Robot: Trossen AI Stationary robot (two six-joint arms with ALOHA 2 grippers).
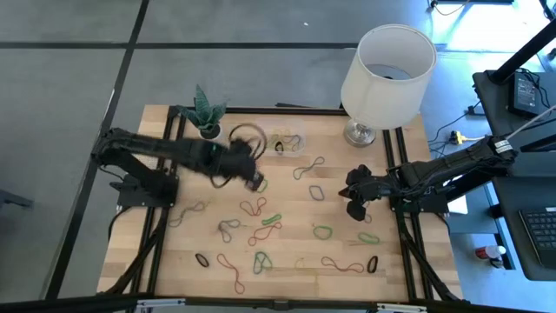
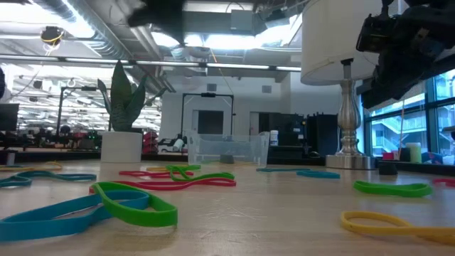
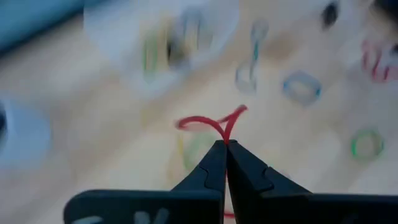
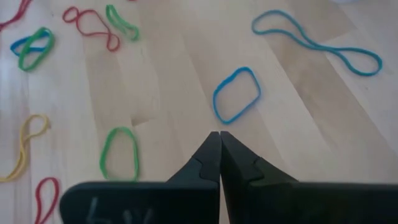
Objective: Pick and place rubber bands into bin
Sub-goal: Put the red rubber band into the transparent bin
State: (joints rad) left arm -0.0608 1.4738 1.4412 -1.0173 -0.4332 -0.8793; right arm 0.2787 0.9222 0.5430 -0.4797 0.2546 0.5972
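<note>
Right now the left gripper (image 3: 225, 144) is pinched tight on a red rubber band (image 3: 211, 122), which loops out beyond its fingertips, lifted off the wood. From above, the left arm reaches across the middle of the table (image 1: 165, 261), its tip (image 1: 257, 183) a little short of the bin (image 1: 287, 141), which sits near the far edge between the small white plant pot (image 1: 209, 132) and the lamp (image 1: 382, 74). The bin already holds a few bands, blurred in the wrist view.

The step in hand looks like the carry: one band picked, not yet placed. The next move calls for bringing the pinched band over the bin's clear rim and opening the jaws only once the loop hangs inside, since a springy band may cling to a fingertip or bounce out of so shallow a tray.

Many rubber bands (image 1: 323, 231) lie scattered over the middle and near half of the table. The right gripper (image 4: 219, 134) waits by the right edge, fingers pressed together and holding nothing, above a blue band (image 4: 236, 94).
</note>
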